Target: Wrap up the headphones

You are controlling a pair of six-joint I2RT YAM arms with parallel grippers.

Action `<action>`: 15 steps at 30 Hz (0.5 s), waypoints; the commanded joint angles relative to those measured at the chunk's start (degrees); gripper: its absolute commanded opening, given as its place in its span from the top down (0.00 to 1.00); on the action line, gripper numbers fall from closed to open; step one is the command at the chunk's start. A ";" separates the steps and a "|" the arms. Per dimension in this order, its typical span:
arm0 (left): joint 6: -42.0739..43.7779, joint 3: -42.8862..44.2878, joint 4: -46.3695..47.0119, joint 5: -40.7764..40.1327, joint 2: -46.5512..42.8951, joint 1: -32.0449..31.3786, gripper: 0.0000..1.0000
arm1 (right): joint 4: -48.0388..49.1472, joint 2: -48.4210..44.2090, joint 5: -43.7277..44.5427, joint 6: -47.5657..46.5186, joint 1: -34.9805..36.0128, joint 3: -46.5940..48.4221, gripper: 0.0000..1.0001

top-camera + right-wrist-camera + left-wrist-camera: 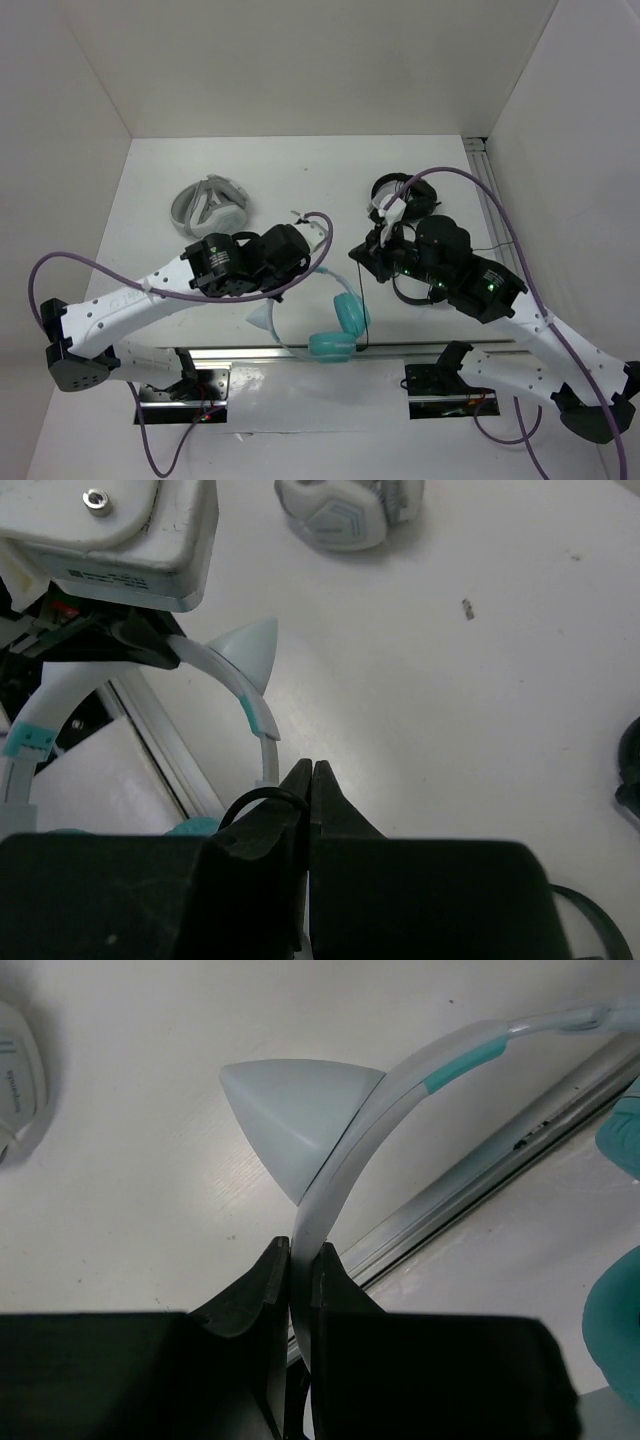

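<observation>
the headphones (340, 325) are found at lower centre of the top view, ear cups (348, 315) held above the table (300, 170) near the rail (420, 348). the headband (400, 1085) is raised at one side, judged so that the frame is steadied while the cable (262, 794) is wound. the left claw (300, 1260) is closed narrowly on the headband, just below its pointed ear (290, 1120). the right claw (308, 780) is pressed fully together, and a black cable loop is seen emerging at its tips; the cable is judged to be pinched there. a grey-white pair (210, 205) at upper left and a black pair (400, 195) at upper right are left untouched.
</observation>
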 commanded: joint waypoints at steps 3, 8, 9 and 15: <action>4.91 -0.26 3.50 5.02 -3.68 -2.87 1.00 | -0.55 1.23 -0.92 -1.13 2.81 -1.20 1.00; 6.06 -0.26 3.51 8.09 -5.71 -5.25 1.00 | 0.50 3.25 -2.70 -0.60 3.33 -2.26 1.00; 6.06 -0.26 3.51 8.62 -6.23 -5.25 1.00 | 1.02 3.87 -2.70 0.01 3.34 -2.78 1.00; 7.72 0.26 4.04 12.23 -5.71 -5.87 1.00 | 2.35 5.89 -2.70 0.54 4.57 -3.84 1.00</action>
